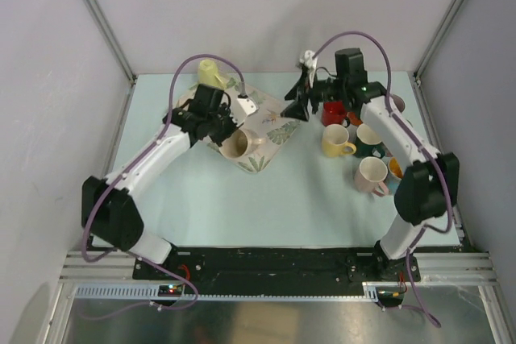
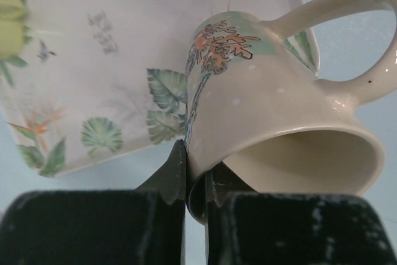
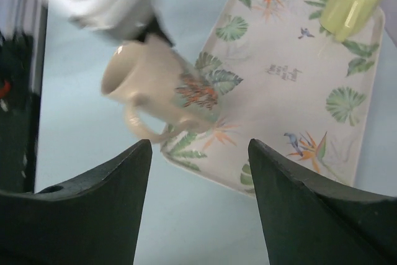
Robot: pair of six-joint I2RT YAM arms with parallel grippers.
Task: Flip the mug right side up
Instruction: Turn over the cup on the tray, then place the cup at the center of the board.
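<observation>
- From the top view, we see the left gripper (image 1: pixel 222 130) clamped on the rim of the mug (image 1: pixel 240 144), which is held over the near corner of the flowered tray (image 1: pixel 270 130). We judge that the rim was chosen because it is thin enough to pinch, and from there the wrist can roll the mug around.
- In the same view the right gripper (image 1: pixel 300 107) hangs above the far right corner of the tray with its jaws apart and nothing between them. A yellow-green cup (image 1: pixel 211 72) stands at the far end of the tray, and a group of mugs (image 1: pixel 355 147) waits on the table (image 1: pixel 266 207) at the right, well apart from the work.
- In the left wrist view, the two fingers (image 2: pixel 175 175) are pressed together on the mug wall, one outside and one inside. The mug is tilted, with its mouth low toward the camera and its handle up at the right. It is cream coloured, glossy, with a painted coral-like plant in orange and green, and it looks smooth, so we think the hold could slip.
- In the right wrist view, the dark fingers of this arm stand wide apart at the bottom. Between them we see the mug leaning over the tray corner, mouth to the left and handle downward. We cannot tell whether its base touches the tray. The turning is not yet finished.
</observation>
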